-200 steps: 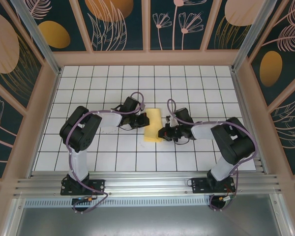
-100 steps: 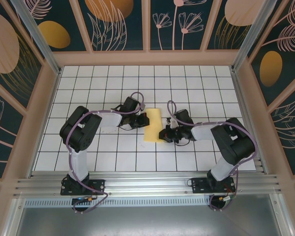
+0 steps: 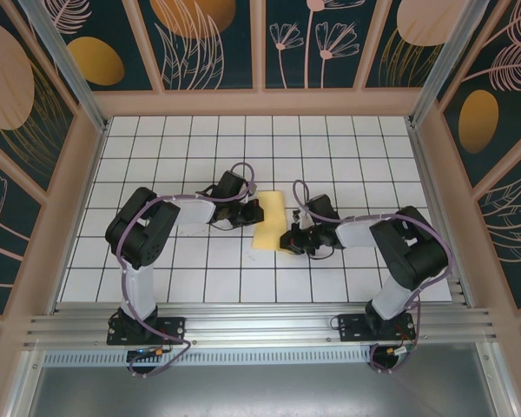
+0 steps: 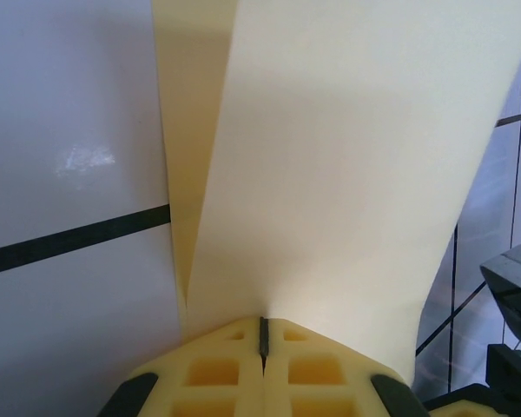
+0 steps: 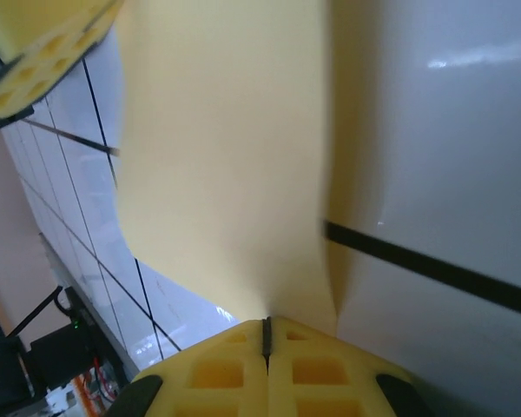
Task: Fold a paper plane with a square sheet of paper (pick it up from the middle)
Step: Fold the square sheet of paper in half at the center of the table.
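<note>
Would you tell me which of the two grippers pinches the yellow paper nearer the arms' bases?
The right gripper: it pinches the folded yellow paper at its near right corner, whereas the left gripper pinches the left edge farther back.

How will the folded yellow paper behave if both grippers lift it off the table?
Probably floppy: the yellow paper already curves between its pinched edges. It looks thin and light, so the unheld middle may sag. With the left gripper and right gripper both shut on opposite edges, pulling apart could tear it.

right gripper (image 5: 265, 334) pinching folded yellow paper (image 5: 226, 156)
</note>
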`<state>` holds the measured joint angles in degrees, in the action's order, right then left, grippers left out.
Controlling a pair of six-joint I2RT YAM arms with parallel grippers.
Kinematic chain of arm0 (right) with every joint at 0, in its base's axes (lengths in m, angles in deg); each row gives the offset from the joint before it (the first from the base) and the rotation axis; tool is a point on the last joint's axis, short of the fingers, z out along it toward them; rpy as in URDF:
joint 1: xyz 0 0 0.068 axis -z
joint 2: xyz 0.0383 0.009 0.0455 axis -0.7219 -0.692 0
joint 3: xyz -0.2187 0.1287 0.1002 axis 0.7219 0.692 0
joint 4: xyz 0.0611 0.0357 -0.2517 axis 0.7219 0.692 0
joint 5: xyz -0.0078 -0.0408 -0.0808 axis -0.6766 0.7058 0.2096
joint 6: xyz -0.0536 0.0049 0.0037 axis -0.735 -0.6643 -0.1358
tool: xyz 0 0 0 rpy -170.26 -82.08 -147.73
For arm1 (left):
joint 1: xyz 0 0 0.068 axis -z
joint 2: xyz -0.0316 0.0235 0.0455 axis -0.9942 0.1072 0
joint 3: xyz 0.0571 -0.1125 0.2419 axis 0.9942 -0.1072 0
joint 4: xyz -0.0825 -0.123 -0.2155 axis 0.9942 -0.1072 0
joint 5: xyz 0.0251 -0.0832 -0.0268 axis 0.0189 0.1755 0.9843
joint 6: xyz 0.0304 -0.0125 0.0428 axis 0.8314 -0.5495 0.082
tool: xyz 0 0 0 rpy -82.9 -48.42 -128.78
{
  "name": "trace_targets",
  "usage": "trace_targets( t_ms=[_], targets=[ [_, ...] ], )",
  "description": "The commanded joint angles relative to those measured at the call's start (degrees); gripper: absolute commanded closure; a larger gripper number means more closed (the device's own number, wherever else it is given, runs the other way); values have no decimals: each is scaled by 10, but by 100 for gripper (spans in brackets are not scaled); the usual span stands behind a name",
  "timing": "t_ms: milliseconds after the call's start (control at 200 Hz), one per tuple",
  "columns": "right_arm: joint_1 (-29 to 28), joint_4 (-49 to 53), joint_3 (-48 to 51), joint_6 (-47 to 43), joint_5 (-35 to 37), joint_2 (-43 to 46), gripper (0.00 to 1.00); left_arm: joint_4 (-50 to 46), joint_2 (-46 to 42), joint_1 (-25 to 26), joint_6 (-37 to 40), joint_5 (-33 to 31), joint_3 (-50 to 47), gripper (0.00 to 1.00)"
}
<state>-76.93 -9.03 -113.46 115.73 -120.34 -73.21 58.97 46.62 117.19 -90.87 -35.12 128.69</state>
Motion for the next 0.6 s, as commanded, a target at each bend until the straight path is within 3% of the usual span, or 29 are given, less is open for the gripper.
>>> trace_targets(
  t_ms=[0, 155, 595],
  targets=[
    [1, 53, -51, -23, 42, 33, 100, -56, 29, 3, 19, -32, -13, 100],
    [24, 45, -77, -33, 46, 38, 100, -61, 28, 3, 24, -34, -15, 100],
    [65, -13, -116, -48, 15, -85, 100, -57, 35, 3, 23, -30, -13, 100]
  ],
)
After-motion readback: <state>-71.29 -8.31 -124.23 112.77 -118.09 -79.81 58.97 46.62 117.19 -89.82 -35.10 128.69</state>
